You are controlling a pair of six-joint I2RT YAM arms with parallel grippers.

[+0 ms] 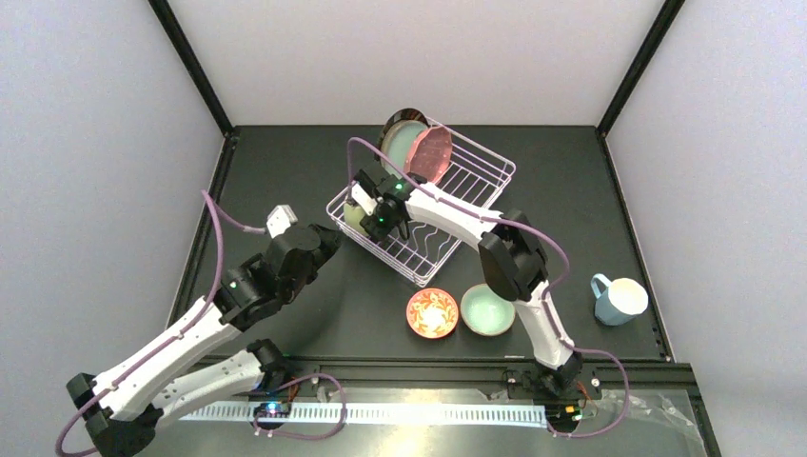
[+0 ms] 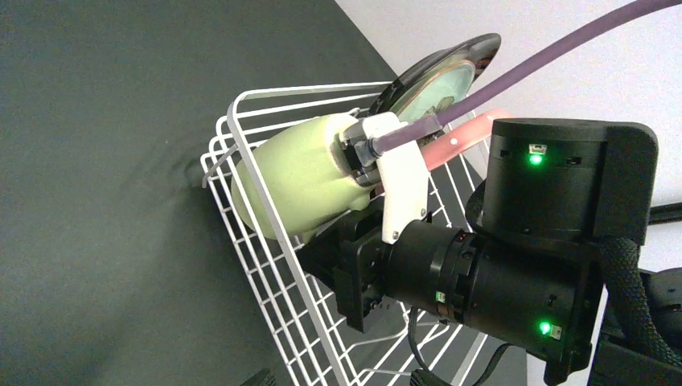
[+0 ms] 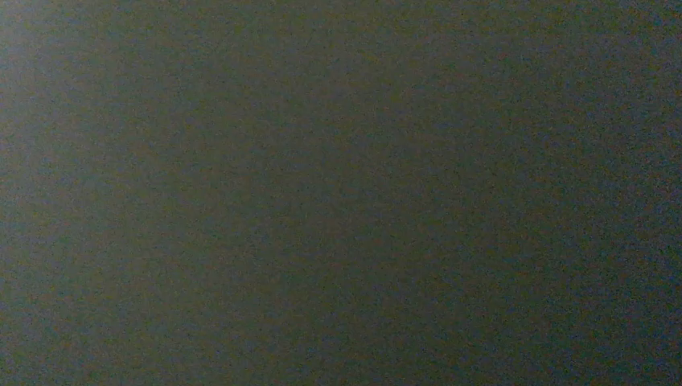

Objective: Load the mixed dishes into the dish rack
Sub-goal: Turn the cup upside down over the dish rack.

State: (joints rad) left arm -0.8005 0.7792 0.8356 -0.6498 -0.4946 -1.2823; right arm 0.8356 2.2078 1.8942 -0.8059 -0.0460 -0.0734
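Observation:
The white wire dish rack (image 1: 473, 181) stands mid-table. At its far end stand the cream plate with dark rim (image 1: 398, 125), the teal plate (image 1: 407, 148) and the pink plate (image 1: 430, 152). My right gripper (image 1: 364, 211) is in the rack's near left corner, shut on the cream mug (image 1: 353, 213). In the left wrist view the mug (image 2: 301, 177) is inside the rack wall (image 2: 269, 241). The right wrist view is dark. My left gripper (image 1: 326, 244) is open and empty just left of the rack. The red-orange bowl (image 1: 432, 313), the mint bowl (image 1: 487, 310) and the blue mug (image 1: 619, 300) sit on the table.
The two bowls sit side by side in front of the rack, close to the right arm's base. The blue mug stands alone near the right edge. Black frame posts rise at the back corners.

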